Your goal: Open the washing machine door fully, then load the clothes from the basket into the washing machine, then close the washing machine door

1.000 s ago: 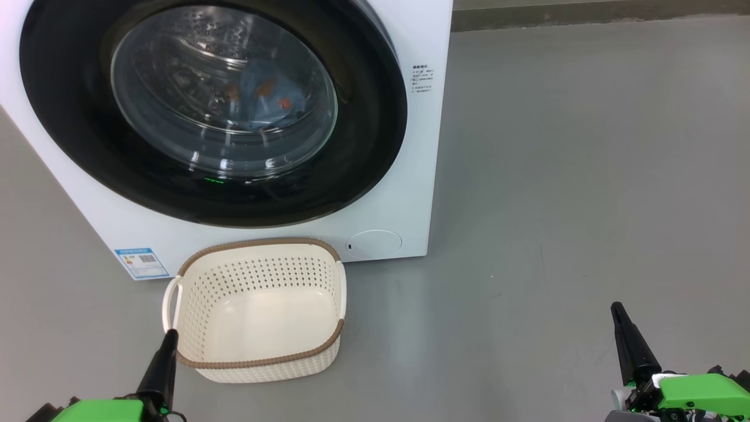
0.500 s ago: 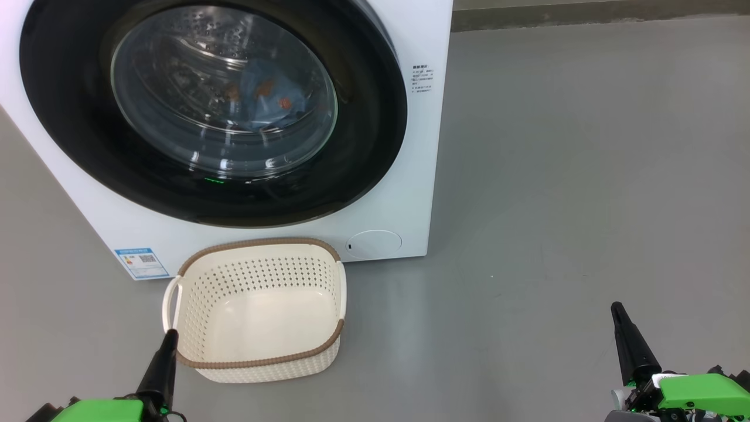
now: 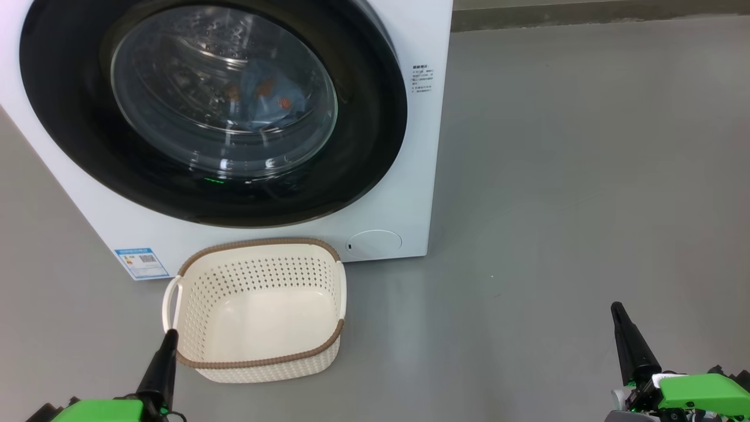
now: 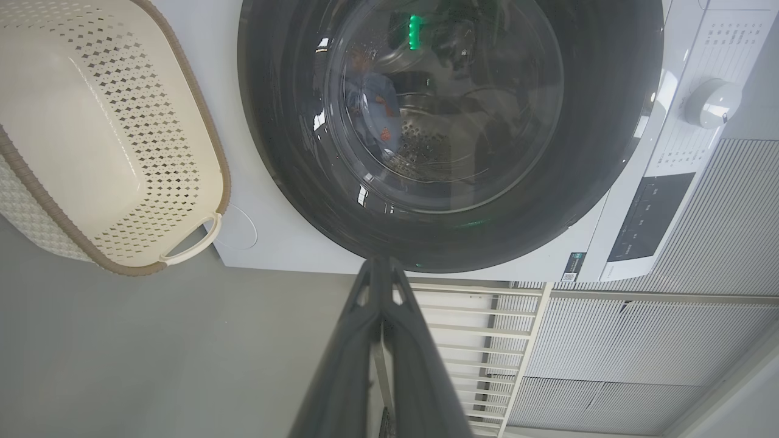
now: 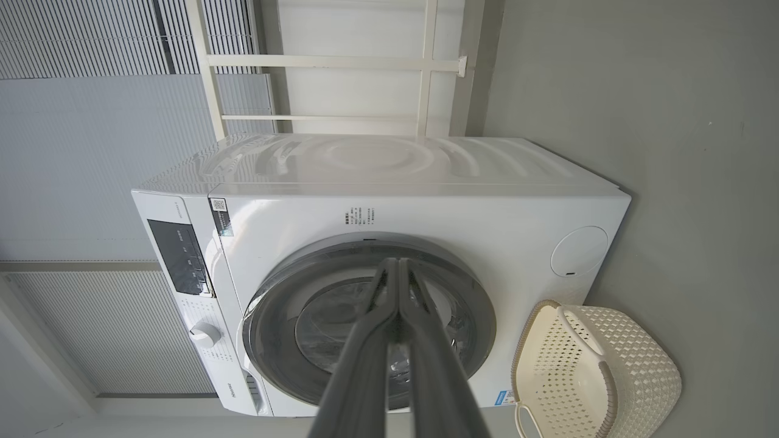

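Head view: the washing machine door (image 3: 76,135), closed, is cut off at the frame's top. Behind its glass the clothes (image 3: 266,97) are dim under reflections. The basket (image 3: 263,363) sits below. My left gripper (image 3: 170,335), fingers together, overlaps its lower-left rim. My right gripper (image 3: 614,307), likewise pressed together, is at lower right, well apart.

On floor (image 3: 586,176): basket (image 3: 263,275) just before washing machine (image 3: 425,176) — clothes (image 3: 266,99) inside, behind door (image 3: 369,135).
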Robot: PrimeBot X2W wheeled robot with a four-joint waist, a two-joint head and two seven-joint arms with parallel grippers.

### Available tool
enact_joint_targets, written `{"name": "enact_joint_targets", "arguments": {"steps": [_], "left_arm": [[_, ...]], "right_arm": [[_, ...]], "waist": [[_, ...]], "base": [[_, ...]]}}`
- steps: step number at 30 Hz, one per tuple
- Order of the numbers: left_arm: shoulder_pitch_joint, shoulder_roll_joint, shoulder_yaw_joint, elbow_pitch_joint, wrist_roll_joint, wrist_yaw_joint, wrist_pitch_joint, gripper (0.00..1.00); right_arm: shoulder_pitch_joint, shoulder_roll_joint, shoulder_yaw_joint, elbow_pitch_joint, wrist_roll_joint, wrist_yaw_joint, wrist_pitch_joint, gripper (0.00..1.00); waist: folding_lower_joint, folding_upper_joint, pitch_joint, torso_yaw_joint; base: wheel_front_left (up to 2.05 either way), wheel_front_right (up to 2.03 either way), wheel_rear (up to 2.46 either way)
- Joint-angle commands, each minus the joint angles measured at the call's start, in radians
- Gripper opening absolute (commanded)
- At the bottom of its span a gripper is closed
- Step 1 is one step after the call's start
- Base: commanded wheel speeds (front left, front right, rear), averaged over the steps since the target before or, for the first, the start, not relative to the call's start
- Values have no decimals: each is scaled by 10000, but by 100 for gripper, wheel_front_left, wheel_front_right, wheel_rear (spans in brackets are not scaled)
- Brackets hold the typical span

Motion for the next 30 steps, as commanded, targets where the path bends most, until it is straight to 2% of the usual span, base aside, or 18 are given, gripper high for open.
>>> {"name": "enact_joint_targets", "arguments": {"steps": [1,30], "left_arm": [[-415,189,350,-194,-64,-100,70,0],[-415,189,350,-195,-65,-100,70,0]], "right_arm": [[-461,-93,224,-246,39,17,78,0],[-461,-93,224,-246,39,17,77,0]], "waist": [[0,0,0,0],[0,0,0,0]], "base": [[0,0,0],[0,0,0]]}}
